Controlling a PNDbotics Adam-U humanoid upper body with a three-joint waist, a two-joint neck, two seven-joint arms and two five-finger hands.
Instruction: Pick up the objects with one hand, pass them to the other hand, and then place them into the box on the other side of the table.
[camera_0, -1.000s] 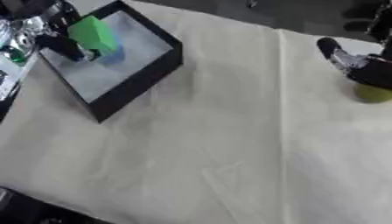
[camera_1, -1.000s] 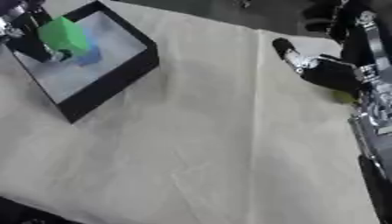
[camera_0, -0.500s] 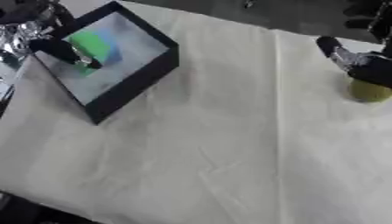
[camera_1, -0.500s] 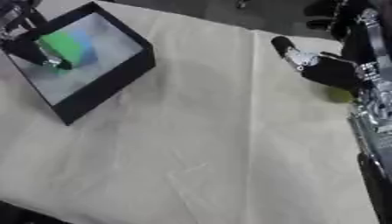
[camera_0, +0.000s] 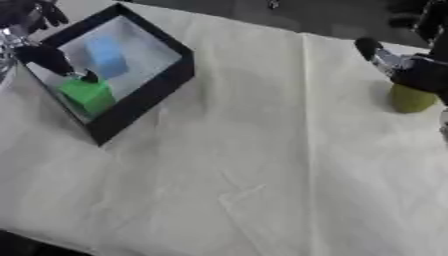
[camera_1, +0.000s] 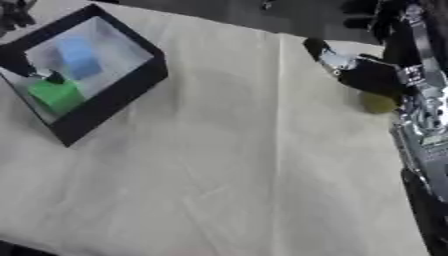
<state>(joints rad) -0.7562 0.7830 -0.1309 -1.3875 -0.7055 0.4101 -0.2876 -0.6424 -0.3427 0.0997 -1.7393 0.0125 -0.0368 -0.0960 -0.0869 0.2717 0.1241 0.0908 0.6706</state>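
Note:
A green block (camera_0: 87, 96) lies inside the black box (camera_0: 149, 92) at the left, in its near corner, with a blue block (camera_0: 106, 54) further back in the same box. My left hand (camera_0: 44, 55) hovers over the box's left side, fingers spread open and free of the green block. At the right edge, my right hand (camera_0: 411, 69) hovers above a yellow-green round object (camera_0: 409, 99), fingers extended over it.
A cream cloth (camera_0: 245, 165) covers the table. My right forearm (camera_1: 418, 100) runs down the right edge of the right eye view. A dark floor lies beyond the table's far edge.
My left hand let go of the green block, which dropped into the box's near corner. The right hand stayed over the yellow-green object.

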